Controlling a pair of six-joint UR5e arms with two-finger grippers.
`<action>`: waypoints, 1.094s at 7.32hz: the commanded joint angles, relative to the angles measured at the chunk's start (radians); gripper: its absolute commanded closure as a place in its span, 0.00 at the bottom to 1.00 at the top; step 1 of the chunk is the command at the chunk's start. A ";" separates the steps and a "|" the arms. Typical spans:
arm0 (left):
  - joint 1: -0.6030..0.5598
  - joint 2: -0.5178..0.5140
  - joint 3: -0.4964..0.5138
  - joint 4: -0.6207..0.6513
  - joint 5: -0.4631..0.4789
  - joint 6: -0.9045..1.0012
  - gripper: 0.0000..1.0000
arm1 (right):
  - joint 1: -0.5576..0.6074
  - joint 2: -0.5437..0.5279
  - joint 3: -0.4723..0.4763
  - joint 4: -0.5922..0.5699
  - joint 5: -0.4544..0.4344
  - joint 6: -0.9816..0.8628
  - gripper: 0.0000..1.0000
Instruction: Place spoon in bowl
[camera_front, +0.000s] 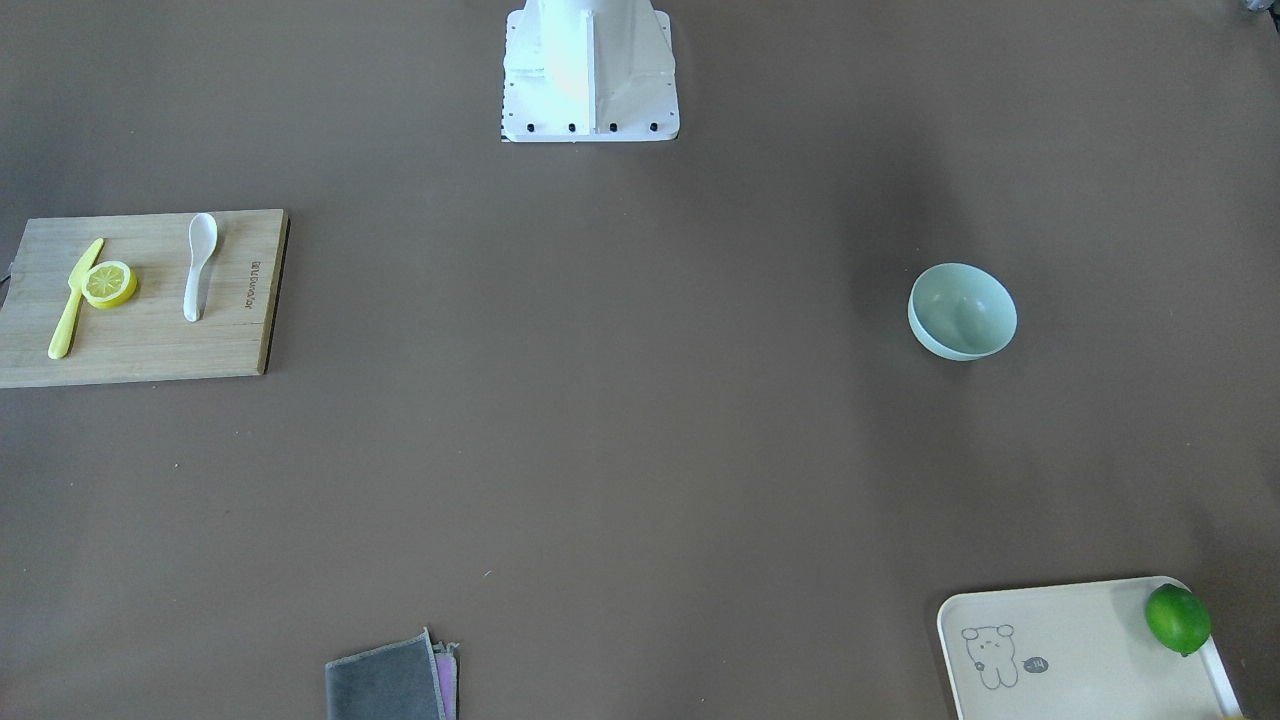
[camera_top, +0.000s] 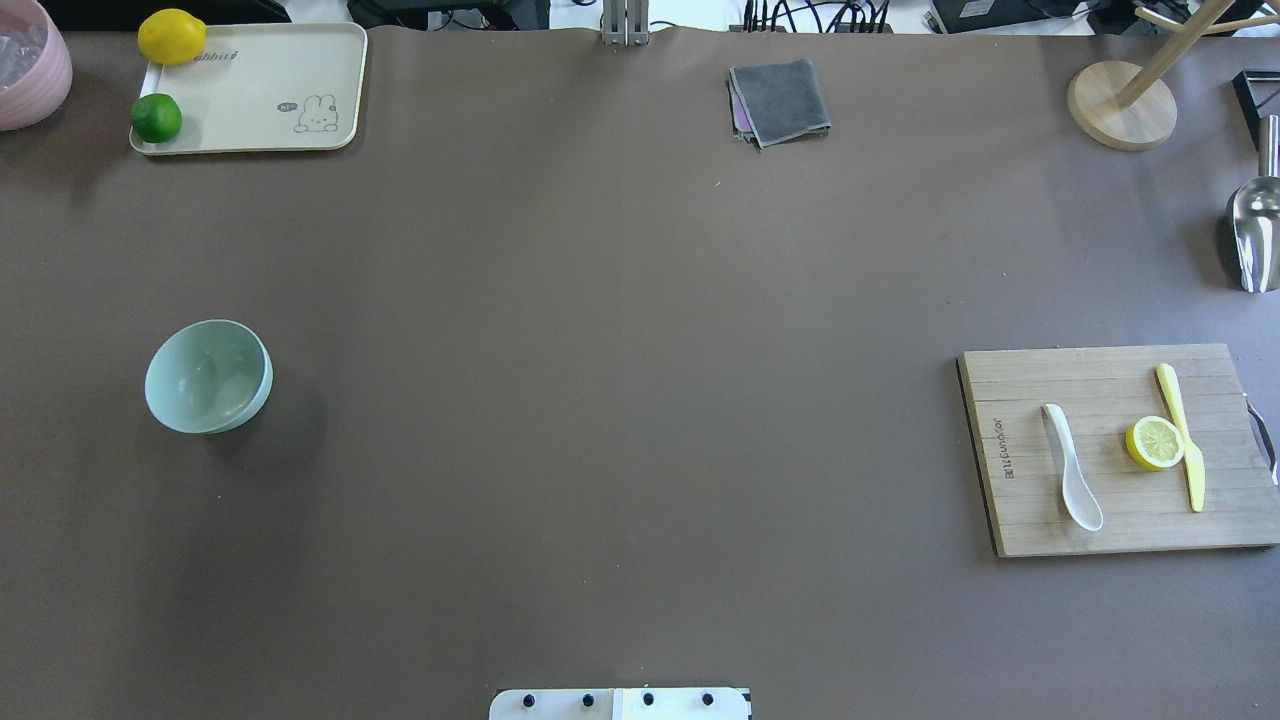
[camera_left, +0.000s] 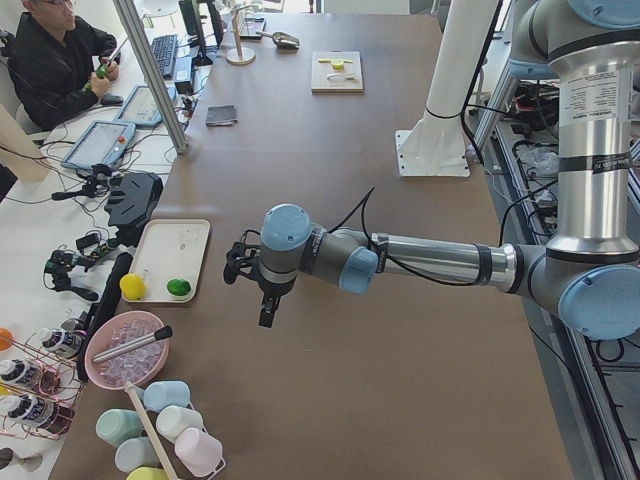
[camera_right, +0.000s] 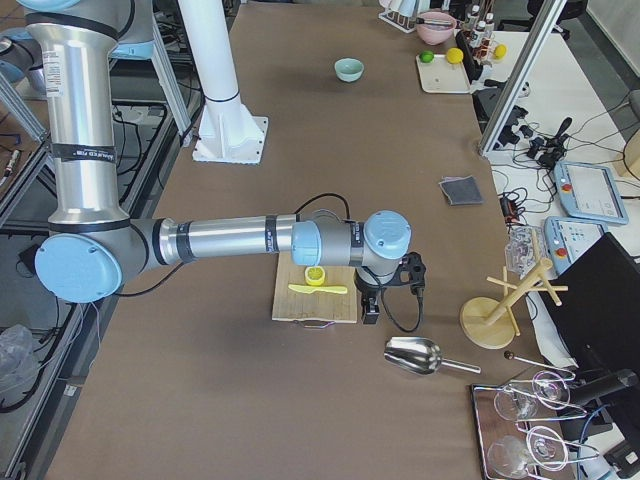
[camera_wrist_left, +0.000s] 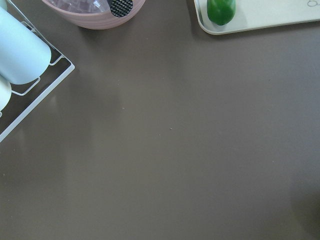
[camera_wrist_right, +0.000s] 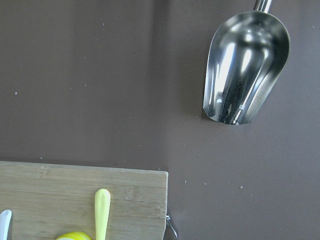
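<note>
The white spoon lies flat on a wooden cutting board at the table's right; it also shows in the front view. The mint-green bowl stands upright and empty at the table's left, also in the front view. My right gripper hangs above the board's outer edge, apart from the spoon; only the spoon's tip shows in its wrist view. My left gripper hangs above bare table near the left end. I cannot tell whether either gripper is open or shut.
A yellow knife and a lemon slice lie on the board beside the spoon. A metal scoop and a wooden stand are at the far right. A cream tray with a lime, a pink bowl and a grey cloth are along the far edge.
</note>
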 joint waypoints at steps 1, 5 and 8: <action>0.002 -0.013 -0.007 -0.002 -0.001 -0.001 0.02 | 0.000 0.002 -0.002 -0.001 0.005 0.002 0.00; 0.008 -0.051 -0.011 -0.017 -0.007 -0.010 0.02 | 0.000 0.026 0.023 0.002 0.012 0.000 0.00; 0.089 -0.120 0.011 -0.018 -0.005 -0.044 0.02 | -0.006 0.066 0.027 0.000 -0.015 0.000 0.00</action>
